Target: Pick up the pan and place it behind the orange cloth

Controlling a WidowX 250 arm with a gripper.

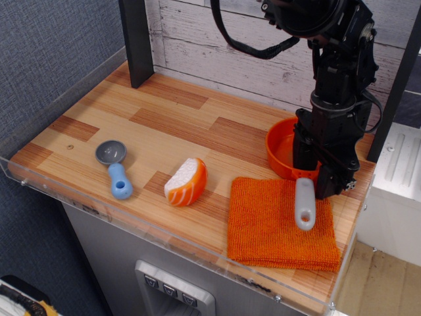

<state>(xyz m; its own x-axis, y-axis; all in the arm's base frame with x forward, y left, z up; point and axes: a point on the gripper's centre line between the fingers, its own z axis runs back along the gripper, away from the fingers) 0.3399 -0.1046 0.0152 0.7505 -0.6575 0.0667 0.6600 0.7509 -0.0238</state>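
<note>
Hanging over the back right of the wooden tabletop [164,125], the black gripper [322,174] covers the right side of the round, shallow orange plastic pan [283,146], and I cannot tell from this single overhead view whether its jaws are spread or pinching the rim, since the arm's body hides the contact. The pan sits just behind the square, ribbed orange terry cloth [273,227], its bowl past the cloth's far edge, while its short light-grey handle [304,204] reaches forward over the cloth. To finish the placing well, I judge the pan should be set flat on bare wood behind the cloth, the bowl clear of the cloth's far edge, and let go only once the base rests level, so it does not tip toward the handle. Counting what lies here: one pan, one cloth, one small grey scoop with a blue handle [115,168] well to the left of the cloth, and one orange-and-white salmon sushi toy [186,182] just left of the cloth.
</note>
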